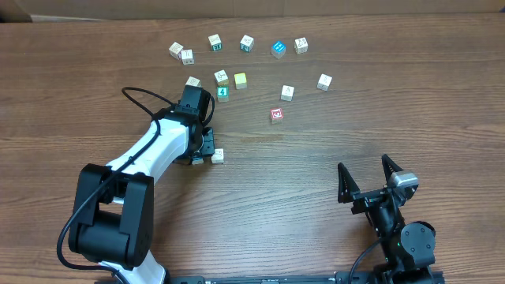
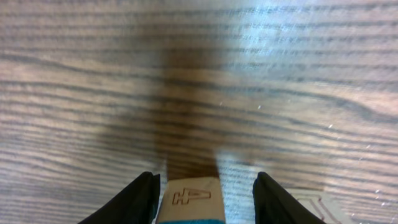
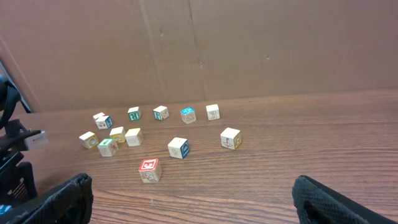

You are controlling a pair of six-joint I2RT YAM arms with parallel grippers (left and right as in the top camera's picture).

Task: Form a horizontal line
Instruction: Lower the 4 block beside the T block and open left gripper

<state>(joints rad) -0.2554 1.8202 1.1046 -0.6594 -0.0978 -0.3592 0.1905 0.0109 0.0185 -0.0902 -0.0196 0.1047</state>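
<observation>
No line is formed yet, as far as can be judged. At the left of the bench (image 1: 71,87), the left arm (image 1: 158,150) is stretched forward from its base and angled toward the middle, with the left end effector (image 1: 202,148) lowered close to the wood. In the left wrist view, a block with a teal band (image 2: 189,200) is seen between the fingers (image 2: 142,200). It sits against one finger, with a gap to the other, so the jaws are taken to be apart rather than clamped. A pale block (image 1: 218,155) lies just beside it on the right, and these two may be the start of a row; that is a judgement only. Further right and toward the far edge, the scattered blocks (image 1: 222,77) are left in a loose cluster, a red block (image 1: 276,115) nearest the middle. Most of the work is therefore judged to remain. At the right, the right end effector (image 1: 363,164) is held near its base, well apart from every block, with its fingers spread wide and nothing between them.
</observation>
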